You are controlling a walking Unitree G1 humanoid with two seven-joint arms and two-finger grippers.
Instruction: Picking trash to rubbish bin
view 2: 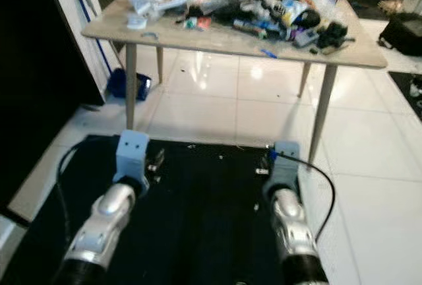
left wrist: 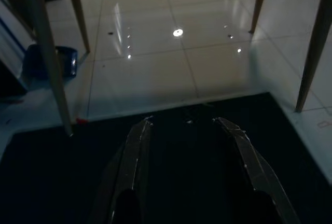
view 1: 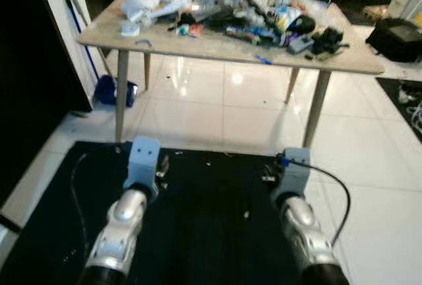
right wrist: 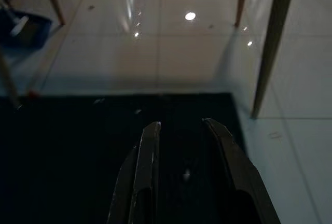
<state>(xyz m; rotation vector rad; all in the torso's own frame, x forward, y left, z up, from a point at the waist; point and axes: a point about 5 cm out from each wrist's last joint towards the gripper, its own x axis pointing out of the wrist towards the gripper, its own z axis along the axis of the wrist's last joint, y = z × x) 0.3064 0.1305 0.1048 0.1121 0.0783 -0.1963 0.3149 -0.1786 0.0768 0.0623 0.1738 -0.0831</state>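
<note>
While trash (view 1: 264, 14) litters the table (view 1: 198, 46), both tools (left wrist: 184, 130) (right wrist: 181, 130) hang open, empty.

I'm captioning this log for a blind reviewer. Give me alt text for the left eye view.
A wooden table piled with trash stands ahead on white tiles. Both silver arms reach over a black mat, left hand and right hand high above it. A blue dustpan sits by the wall.

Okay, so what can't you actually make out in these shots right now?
- Trash pile on the table: head views are too blurred to name most single pieces.
- Black bag on the floor: cut off by the left eye view's right edge.
- Blue object by the table leg: partly hidden behind it; I cannot tell what it is.
- Specks on the black mat: too small and dark in the wrist views.
</note>
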